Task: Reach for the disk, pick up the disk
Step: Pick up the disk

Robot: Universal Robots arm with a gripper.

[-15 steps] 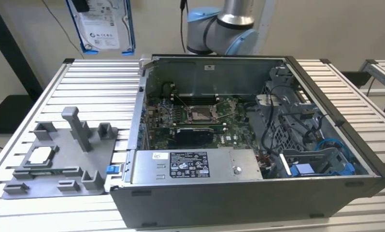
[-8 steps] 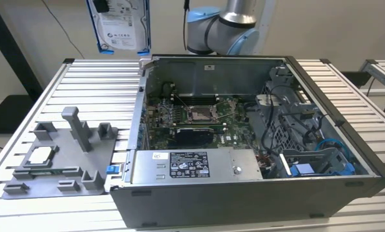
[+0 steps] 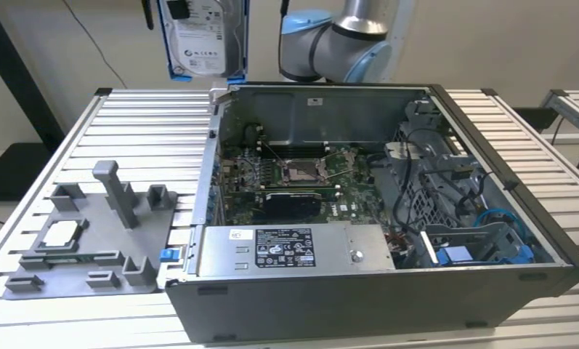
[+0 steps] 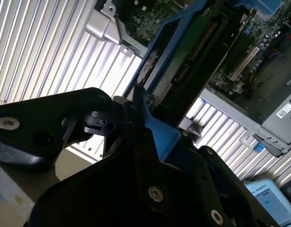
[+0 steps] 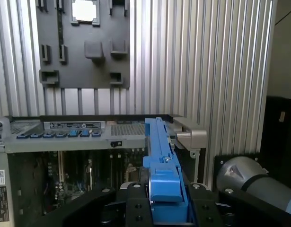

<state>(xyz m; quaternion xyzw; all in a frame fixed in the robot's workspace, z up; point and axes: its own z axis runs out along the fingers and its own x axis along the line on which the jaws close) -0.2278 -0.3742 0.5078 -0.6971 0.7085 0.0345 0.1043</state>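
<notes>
disk point(image 3: 204, 40): silver-grey, white-labelled, blue-framed | table point(image 3: 144, 116): ribbed silver | fixture plate point(image 3: 105, 240): plain grey

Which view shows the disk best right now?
Exterior view: the disk faces the camera, label and blue frame visible. Both wrist views see it edge-on; the second shows some of its green board side.

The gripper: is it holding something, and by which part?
The gripper holds the disk, jaws shut on one end of its blue bracket.
</notes>
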